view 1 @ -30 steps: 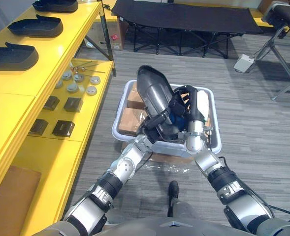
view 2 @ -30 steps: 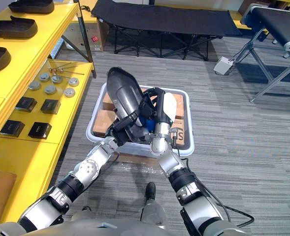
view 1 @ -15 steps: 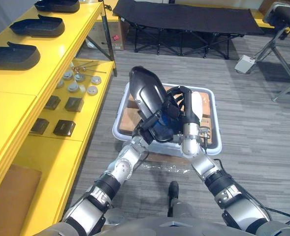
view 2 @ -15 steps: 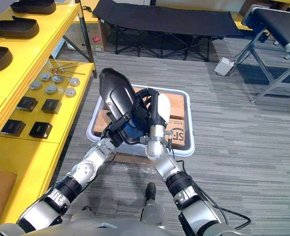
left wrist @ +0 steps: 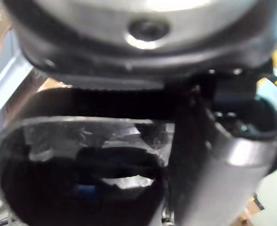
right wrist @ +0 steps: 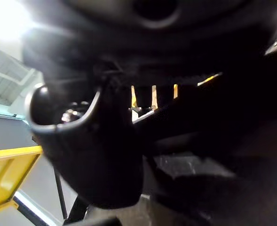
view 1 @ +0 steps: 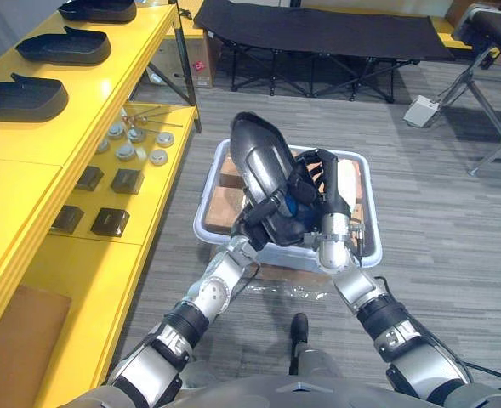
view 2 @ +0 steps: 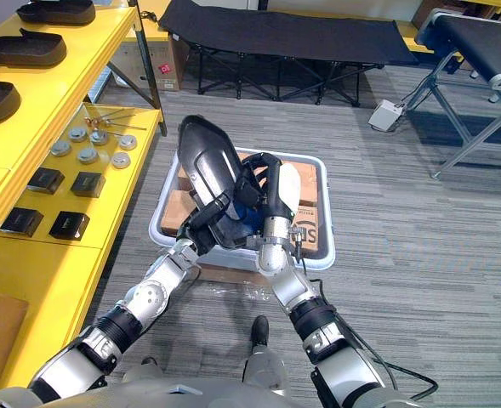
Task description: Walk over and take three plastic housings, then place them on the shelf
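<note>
A dark glossy plastic housing (view 1: 263, 161) stands tilted on end above the white bin (view 1: 206, 223), held between both hands. My left hand (view 1: 265, 219) is curled round its lower edge from below. My right hand (view 1: 322, 185), with a white cover on its back, is curled over its right side. Close past the left hand, the housing's hollow inside (left wrist: 72, 188) shows in the left wrist view. Three more dark housings (view 1: 20, 95) (view 1: 63, 47) (view 1: 97, 10) lie in a row on the top of the yellow shelf (view 1: 105, 85) at the left.
The bin holds cardboard boxes (view 1: 226, 204). The shelf's lower level carries round metal parts (view 1: 127, 144) and small black boxes (view 1: 110, 221). A black folding cot (view 1: 318, 34) stands at the back; a white box (view 1: 422, 109) and a bench frame (view 1: 488, 85) are at the right.
The housing, held in both hands, swung a little to the left and then back to the right. Both hands kept their hold.
</note>
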You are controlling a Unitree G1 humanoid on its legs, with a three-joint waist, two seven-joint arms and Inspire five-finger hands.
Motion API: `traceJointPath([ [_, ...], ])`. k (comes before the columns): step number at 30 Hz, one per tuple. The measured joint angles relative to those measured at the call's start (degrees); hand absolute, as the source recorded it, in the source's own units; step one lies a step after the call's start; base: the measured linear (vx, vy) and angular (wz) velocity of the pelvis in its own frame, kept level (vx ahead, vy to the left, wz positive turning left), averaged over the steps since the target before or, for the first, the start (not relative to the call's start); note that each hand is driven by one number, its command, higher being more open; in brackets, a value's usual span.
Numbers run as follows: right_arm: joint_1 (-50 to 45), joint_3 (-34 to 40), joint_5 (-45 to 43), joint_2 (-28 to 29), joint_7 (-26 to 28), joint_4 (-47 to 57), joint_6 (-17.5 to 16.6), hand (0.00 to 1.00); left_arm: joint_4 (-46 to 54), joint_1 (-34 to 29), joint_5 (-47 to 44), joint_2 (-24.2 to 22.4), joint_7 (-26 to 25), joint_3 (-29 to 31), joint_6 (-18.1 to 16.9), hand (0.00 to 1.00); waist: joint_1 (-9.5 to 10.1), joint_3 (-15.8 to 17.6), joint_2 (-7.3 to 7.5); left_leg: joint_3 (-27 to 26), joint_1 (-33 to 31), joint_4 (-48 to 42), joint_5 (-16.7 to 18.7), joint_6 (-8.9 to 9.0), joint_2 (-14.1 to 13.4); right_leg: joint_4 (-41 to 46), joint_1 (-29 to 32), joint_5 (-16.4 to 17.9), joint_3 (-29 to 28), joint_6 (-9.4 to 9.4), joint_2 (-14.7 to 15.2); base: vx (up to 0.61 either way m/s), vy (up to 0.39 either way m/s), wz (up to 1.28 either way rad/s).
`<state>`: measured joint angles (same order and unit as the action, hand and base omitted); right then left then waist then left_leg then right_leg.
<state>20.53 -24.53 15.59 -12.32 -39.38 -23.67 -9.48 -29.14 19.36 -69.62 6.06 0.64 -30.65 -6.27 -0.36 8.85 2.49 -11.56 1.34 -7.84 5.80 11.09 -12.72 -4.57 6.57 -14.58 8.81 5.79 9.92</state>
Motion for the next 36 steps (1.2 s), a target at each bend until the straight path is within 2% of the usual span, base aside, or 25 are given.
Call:
traceJointPath([
  [7,-0.15,-0.43,1.05,0.86,0.2,-0.39,0.16,0.0,0.01,-0.81,0.56,0.8,-0.07,-0.15,-0.14,0.0,0.19,-0.11,0.4,0.16,-0.12,0.01,-0.01,0.02,0.0,0.0,0.0,0.0,0.15,0.01,0.02,0.0,0.0,0.0],
  [15,-1.28,0.09,0.96,0.89,0.22,-0.4,0.24,0.0,0.46,-0.94,1.43,0.6,-2.7,-1.03,-0.28,0.0,0.19,-0.12,0.47,0.16,-0.13,0.02,0.01,-0.02,0.0,0.0,0.0,0.01,0.15,0.01,0.01,0.0,0.0,0.0],
  [16,-1.39,0.3,0.93,1.03,0.22,-0.4,0.24,1.0,0.52,-1.02,2.66,0.38,-3.2,-1.03,-0.72,0.0,0.22,-0.13,0.5,0.17,-0.13,0.01,0.01,-0.02,0.0,0.0,0.0,0.01,0.15,0.02,0.01,0.0,0.0,0.0],
  [21,-1.75,0.47,0.86,2.35,0.27,-0.4,-0.02,1.0,1.14,-1.66,9.83,-1.69,-7.13,-0.02,-3.65,0.0,0.23,-0.16,0.77,0.17,-0.13,0.01,0.0,-0.03,-0.01,0.0,0.0,0.01,0.15,0.02,0.0,0.0,0.0,0.0],
  [27,-3.62,0.24,-0.88,3.49,1.47,2.07,-1.01,1.0,8.11,-2.08,21.61,-1.63,-13.1,3.01,-3.79,0.0,0.41,-0.18,0.85,0.23,0.03,0.01,0.0,-0.01,-0.01,0.01,-0.22,0.0,0.16,0.02,-0.02,0.0,0.0,0.0],
  [33,-7.44,0.17,-2.96,3.91,3.09,9.31,-1.04,1.0,15.7,-4.23,38.32,-1.65,-18.88,5.88,-3.86,0.0,0.32,-0.73,1.69,0.12,0.81,0.0,0.11,0.07,-0.01,0.0,-0.89,0.01,0.07,0.02,-0.03,0.0,0.0,-0.01],
  [36,-9.58,0.18,-3.09,4.2,4.92,11.23,-0.92,1.0,16.32,-4.53,49.32,-1.69,-24.12,6.71,-3.79,0.0,0.32,-1.0,2.05,-0.24,1.51,-0.05,0.49,-0.1,0.0,-0.02,-1.44,0.24,-0.2,0.07,-0.02,-0.03,0.009,-0.06],
])
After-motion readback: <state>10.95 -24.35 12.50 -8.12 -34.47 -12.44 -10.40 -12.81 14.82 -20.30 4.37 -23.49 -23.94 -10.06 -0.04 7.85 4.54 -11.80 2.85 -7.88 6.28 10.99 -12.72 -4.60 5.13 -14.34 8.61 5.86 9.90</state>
